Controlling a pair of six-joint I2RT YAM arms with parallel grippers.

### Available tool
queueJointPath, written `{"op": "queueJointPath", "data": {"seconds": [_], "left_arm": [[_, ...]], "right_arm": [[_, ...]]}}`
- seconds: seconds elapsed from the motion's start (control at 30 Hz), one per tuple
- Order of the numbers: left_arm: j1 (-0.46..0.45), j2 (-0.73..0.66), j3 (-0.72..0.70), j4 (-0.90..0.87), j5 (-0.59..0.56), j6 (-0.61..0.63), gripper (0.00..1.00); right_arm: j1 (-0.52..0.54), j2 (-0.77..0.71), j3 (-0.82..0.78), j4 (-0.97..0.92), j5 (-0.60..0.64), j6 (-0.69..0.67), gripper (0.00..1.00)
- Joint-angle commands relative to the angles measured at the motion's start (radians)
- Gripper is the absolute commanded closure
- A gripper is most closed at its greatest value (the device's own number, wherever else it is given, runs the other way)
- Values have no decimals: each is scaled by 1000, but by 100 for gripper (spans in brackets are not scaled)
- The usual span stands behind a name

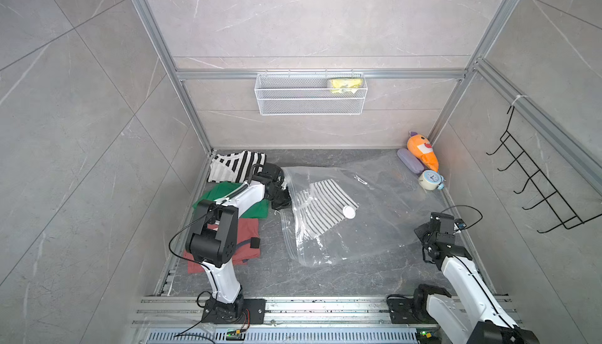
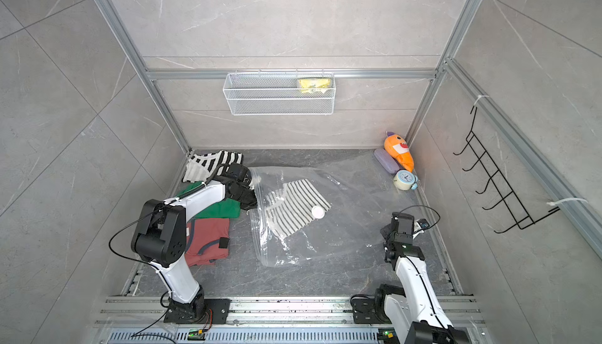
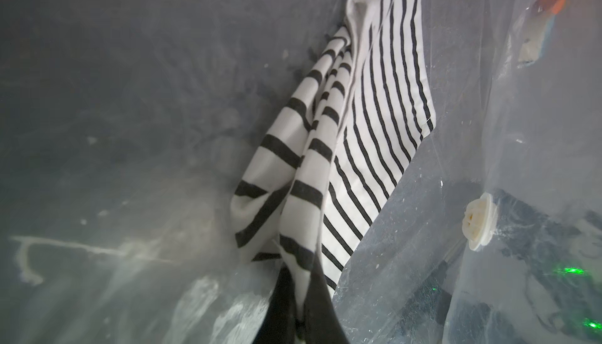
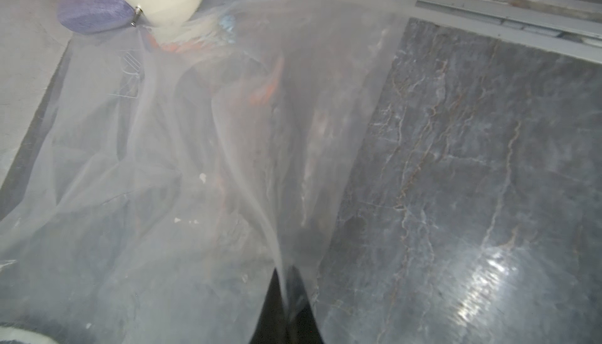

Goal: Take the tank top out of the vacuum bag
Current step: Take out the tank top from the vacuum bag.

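Now: my left gripper [image 3: 298,321], lower centre of frame, clamps the striped tank top [image 3: 374,114] inside the vacuum bag [image 1: 391,215]; my right gripper [image 4: 288,308] pinches the bag film.

White links [image 1: 224,280], black joints [image 1: 211,243], thin black cables [image 1: 169,244], black baseplates [image 1: 257,308].

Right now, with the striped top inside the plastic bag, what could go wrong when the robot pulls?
The left jaws pinch only a bunched bit of the striped top, so the cloth might slip free. The right jaws hold a thin edge of the plastic bag; if that plastic slips, the bag may drag along. The clock sits close to the bag and could get bumped.
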Motion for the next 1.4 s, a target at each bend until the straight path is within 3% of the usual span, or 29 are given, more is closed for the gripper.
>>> {"op": "queueJointPath", "data": {"seconds": [0.0, 0.03, 0.07, 0.13, 0.2, 0.33, 0.43, 0.5, 0.63, 0.7, 0.8, 0.87, 0.97, 1.07, 1.37], "left_arm": [[14, -35, -6, -3, -27, 37, 100], [14, -38, -4, -12, -40, 40, 100], [16, -41, -2, -20, -51, 45, 100], [19, -46, 13, -51, -85, 55, 100], [23, -45, 34, -82, -110, 66, 100], [23, -25, 98, -165, -144, 100, 100], [22, -5, 136, -215, -148, 114, 100], [22, -3, 147, -224, -147, 118, 100], [13, 23, 175, -231, -136, 120, 100], [-3, 39, 190, -234, -142, 121, 100], [-25, 52, 217, -258, -178, 120, 100], [-28, 39, 219, -278, -225, 108, 100], [-26, 30, 242, -338, -299, 100, 100], [-26, 8, 242, -347, -282, 96, 100], [-3, -11, 195, -309, -319, 84, 100]], "right_arm": [[3, 11, 22, -41, 46, 16, 100], [3, 6, 23, -42, 41, 15, 100], [6, -1, 27, -44, 36, 10, 92], [17, -25, 46, -71, 44, 2, 67], [29, -62, 65, -110, 70, -1, 50], [53, -198, 112, -203, 156, -16, 37], [75, -274, 176, -256, 209, -65, 35], [105, -294, 208, -207, 167, -153, 36], [190, -164, 267, 63, -249, -349, 40], [306, 22, 380, 60, -325, -385, 41], [520, 296, 570, -27, -237, -493, 42], [585, 455, 679, -78, -213, -504, 42], [601, 605, 769, -86, -208, -475, 42], [600, 707, 827, -99, -152, -447, 42], [573, 849, 771, 15, -173, -401, 43]]}}
